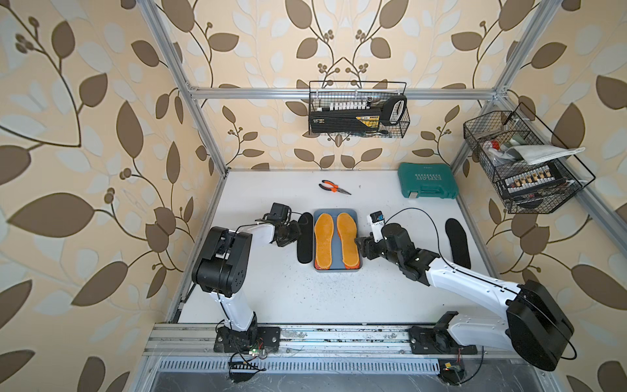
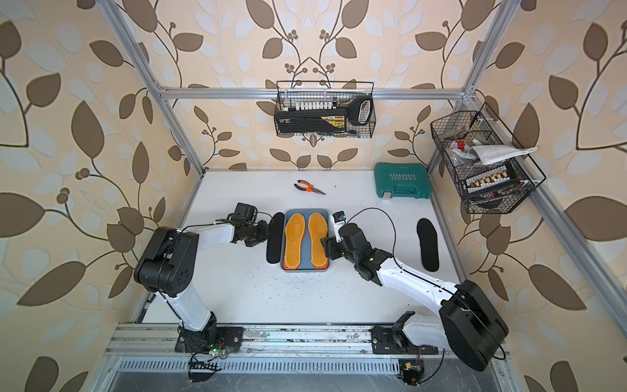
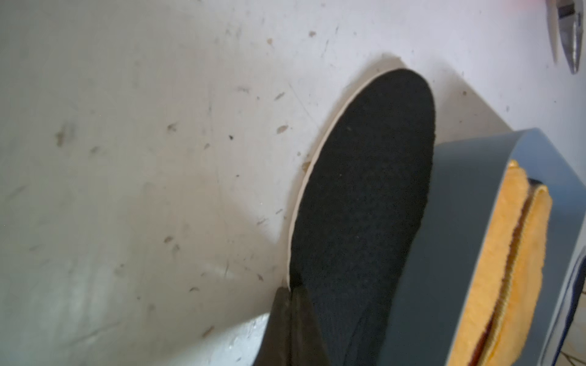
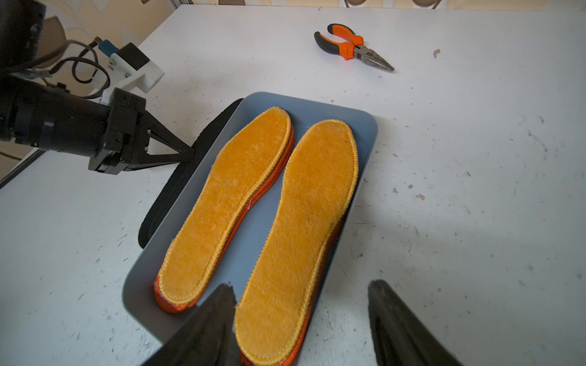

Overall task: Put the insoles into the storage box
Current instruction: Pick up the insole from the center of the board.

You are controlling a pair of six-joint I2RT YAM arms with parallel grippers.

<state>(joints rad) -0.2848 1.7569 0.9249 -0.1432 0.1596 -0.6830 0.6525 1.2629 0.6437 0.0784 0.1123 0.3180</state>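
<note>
The left gripper (image 3: 290, 296) has its jaws closed, and they appear to pinch the outer long edge of a black insole (image 3: 364, 190). That edge is raised off the table (image 1: 271, 288), showing a pale underside. The insole's other long edge rests against the left wall of the storage box (image 1: 334, 212), and its long axis runs parallel to the box, front to back.

The right gripper (image 4: 301, 285) has its jaws wide apart and holds nothing. It hangs by the middle of the box's right long side.

The blue-grey box holds two stacks of insoles side by side. An orange-yellow insole (image 1: 324, 239) tops the left stack and a second orange-yellow insole (image 1: 347, 239) tops the right. Orange-edged ones show beneath both. All lie lengthwise in the box, and their near ends lie inside its near rim. Their toe ends point to the back.

A second black insole (image 1: 458, 242) lies flat on the table well to the right of the box, also roughly front to back.

Farther back lie orange-handled pliers (image 1: 334, 187) and a closed green case (image 1: 427, 180). A wire basket (image 1: 358, 108) on the back rail holds black tool packs. A side basket (image 1: 522, 159) holds a pale cloth and a rack of bits.
</note>
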